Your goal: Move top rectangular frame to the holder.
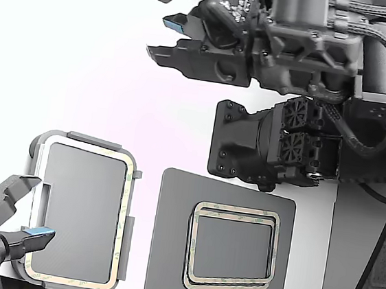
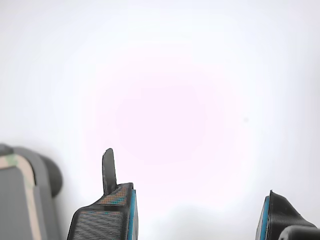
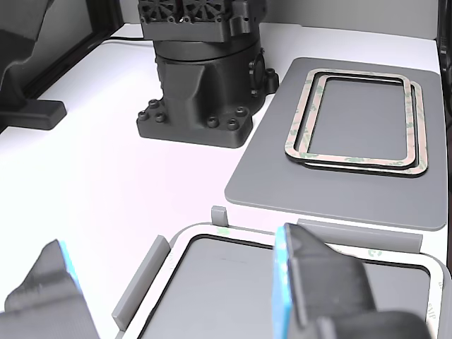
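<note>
a: where do we find the top rectangular frame (image 1: 231, 251)?

b: on the stack, on the dark grey pad (image 1: 168, 252) near the desk (image 1: 104, 73) front edge in the exterior view; a flat pad keeps thin frames level.

a: and our gripper (image 2: 197, 212)?

b: jaws apart, empty, above bare desk. the holder (image 1: 86, 140) by the corner already carries a frame, its tabs locating it.
</note>
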You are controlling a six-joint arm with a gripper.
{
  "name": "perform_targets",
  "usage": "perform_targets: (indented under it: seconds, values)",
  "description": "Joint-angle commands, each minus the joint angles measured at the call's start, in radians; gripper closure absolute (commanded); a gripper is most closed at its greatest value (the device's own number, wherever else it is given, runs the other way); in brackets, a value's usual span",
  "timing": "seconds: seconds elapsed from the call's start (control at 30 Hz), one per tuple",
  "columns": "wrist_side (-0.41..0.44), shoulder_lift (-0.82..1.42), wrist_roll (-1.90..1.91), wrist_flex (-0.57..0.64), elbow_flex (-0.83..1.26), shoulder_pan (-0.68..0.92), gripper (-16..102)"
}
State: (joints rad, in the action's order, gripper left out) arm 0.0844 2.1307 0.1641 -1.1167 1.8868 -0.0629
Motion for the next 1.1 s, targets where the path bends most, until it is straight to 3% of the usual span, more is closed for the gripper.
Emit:
perform_targets:
  seconds: [0.0, 0.07, 0.57, 0.73, 0.9, 1.07]
  values:
    - [-0.029, 0.318, -0.014, 0.150, 0.314, -0.046, -14]
    - [-0.044, 0.396, -0.009, 0.187, 0.403, -0.055, -14]
    - [-0.109, 0.825, -0.091, 0.153, 0.744, -0.043, -14]
    - [-0.129, 0.825, -0.107, 0.153, 0.752, -0.038, -14]
    - [-0.077, 0.825, -0.077, 0.153, 0.752, -0.038, -14]
    - [-0.077, 0.825, -0.077, 0.153, 0.752, -0.038, -14]
